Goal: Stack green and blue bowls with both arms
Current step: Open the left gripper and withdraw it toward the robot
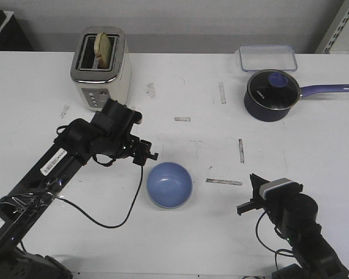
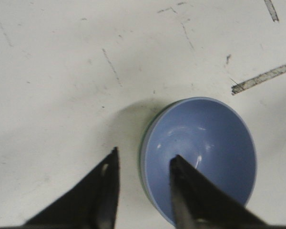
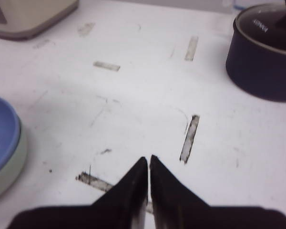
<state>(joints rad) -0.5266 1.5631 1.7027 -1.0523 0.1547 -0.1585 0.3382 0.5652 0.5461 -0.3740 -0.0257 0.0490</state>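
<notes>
The blue bowl (image 1: 170, 184) sits nested inside the green bowl at the table's middle front. The green bowl shows only as a thin rim in the left wrist view (image 2: 142, 148) and as a pale side wall under the blue one in the right wrist view (image 3: 12, 167). My left gripper (image 1: 148, 156) is open and empty just left of the stack. In the left wrist view (image 2: 145, 155) one finger is over the blue bowl (image 2: 205, 143) and the other is outside the rim. My right gripper (image 1: 244, 206) is shut and empty (image 3: 148, 160), well to the right of the bowls.
A toaster (image 1: 100, 70) with bread stands at the back left. A dark navy saucepan (image 1: 271, 95) with a glass lid and a clear plastic container (image 1: 267, 57) are at the back right. Worn tape marks (image 1: 224, 182) dot the white table.
</notes>
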